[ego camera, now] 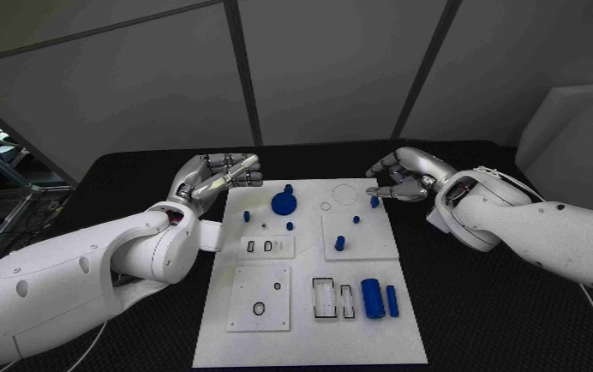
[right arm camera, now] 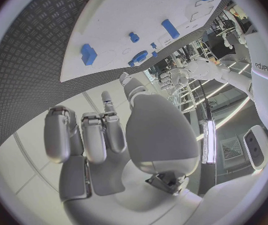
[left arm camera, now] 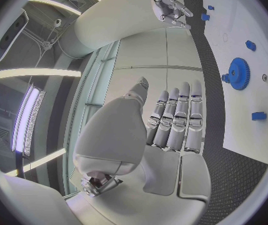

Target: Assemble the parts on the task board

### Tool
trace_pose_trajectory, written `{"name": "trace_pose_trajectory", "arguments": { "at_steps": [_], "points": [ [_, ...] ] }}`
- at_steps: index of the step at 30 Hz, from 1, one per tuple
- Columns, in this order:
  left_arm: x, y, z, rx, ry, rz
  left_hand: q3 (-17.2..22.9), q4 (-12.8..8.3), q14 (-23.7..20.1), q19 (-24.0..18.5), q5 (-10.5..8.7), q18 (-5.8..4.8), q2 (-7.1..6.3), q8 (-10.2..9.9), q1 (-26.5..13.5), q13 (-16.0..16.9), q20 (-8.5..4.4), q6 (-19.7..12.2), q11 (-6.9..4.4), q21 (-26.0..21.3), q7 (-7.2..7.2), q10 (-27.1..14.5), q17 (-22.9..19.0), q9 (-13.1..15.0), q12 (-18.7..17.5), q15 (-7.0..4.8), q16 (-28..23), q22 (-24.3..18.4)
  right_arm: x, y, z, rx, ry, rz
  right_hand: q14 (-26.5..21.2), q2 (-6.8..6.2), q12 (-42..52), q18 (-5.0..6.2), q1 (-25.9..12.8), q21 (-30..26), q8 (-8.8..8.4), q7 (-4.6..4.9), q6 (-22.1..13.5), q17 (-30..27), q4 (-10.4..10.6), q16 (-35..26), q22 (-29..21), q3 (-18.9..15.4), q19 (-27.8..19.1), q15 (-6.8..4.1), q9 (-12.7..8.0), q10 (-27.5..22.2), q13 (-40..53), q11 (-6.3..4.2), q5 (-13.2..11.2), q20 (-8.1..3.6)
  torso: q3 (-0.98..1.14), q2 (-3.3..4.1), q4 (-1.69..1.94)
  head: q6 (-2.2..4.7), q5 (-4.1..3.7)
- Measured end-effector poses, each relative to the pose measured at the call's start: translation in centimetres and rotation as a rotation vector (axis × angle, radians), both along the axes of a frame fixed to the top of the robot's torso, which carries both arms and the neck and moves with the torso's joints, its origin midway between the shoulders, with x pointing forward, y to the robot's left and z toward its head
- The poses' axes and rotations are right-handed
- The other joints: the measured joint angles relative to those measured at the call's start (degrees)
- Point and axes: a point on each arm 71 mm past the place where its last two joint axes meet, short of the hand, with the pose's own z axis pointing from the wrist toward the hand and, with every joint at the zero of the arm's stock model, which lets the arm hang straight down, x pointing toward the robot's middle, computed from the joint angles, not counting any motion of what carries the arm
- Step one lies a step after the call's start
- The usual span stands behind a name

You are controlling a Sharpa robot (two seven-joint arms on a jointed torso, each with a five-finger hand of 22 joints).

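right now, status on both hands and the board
Left hand open, fingers straight, holding nothing. Right hand open, fingers curled, off the board's far corner. Task board untouched; blue gear on it. Nothing in the way.

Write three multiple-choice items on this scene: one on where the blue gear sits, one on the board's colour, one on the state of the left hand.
1. Where is the blue gear on the task board?
A. Near the far edge, left of centre
B. At the near right corner
C. Off the board, on the black table

2. What colour is the task board?
A. Black
B. White
C. Yellow

3. What is the left hand holding?
A. The blue gear
B. A blue cylinder
C. Nothing

Answers: 1 A, since the head view shows the gear on the far part of the board, close to the left hand. 2 B, as the plate is white against the black table. 3 C, because the left wrist view shows its fingers straight and bare, off the board's edge.
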Motion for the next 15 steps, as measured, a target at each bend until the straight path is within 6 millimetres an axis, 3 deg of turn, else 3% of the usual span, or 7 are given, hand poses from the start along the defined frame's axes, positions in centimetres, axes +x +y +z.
{"name": "trace_pose_trajectory", "arguments": {
  "at_steps": [4, 15],
  "points": [
    [0.1, -0.1, 0.0, -0.001, 0.001, 0.0, -0.16, -0.16, 0.0, -0.22, 0.0, 0.0, 0.17, 0.0, 0.17, 0.0, -0.22, 0.0, 0.0, 0.0, 0.0, 0.0, 0.0, 0.0, 0.0, 0.0, -0.23, 0.0, 0.6, -1.2, -0.4, 0.004, 0.029, -0.013, 0.0, 0.55, -0.76, -0.01, 0.97, -0.72, -0.23, 0.03, -0.41, 0.0, -0.55, 0.0, 0.02, -0.24, -1.01, 0.0, -0.1, 0.0, 0.0, 0.0, 1.52, -0.04, 0.01, 0.01, 0.0, 0.08, -0.34],
    [0.2, -0.1, -0.2, -0.001, 0.002, 0.002, -0.16, -0.16, 0.0, -0.22, 0.0, 0.0, 0.23, 0.0, 0.23, 0.0, -0.21, 0.0, 0.0, 0.0, 0.0, 0.0, -0.01, 0.0, 0.0, 0.0, -0.23, 0.0, 1.1, -1.9, -1.2, -0.008, 0.085, 0.003, 0.0, 0.46, -0.76, 0.0, 1.47, -0.72, -0.23, 0.23, -0.61, 0.0, -1.02, 0.0, 0.01, -0.71, -1.01, 0.0, -0.16, 0.0, 0.0, 0.0, 0.15, -0.04, -0.13, 0.06, 0.05, -0.36, -0.52]
  ]
}}
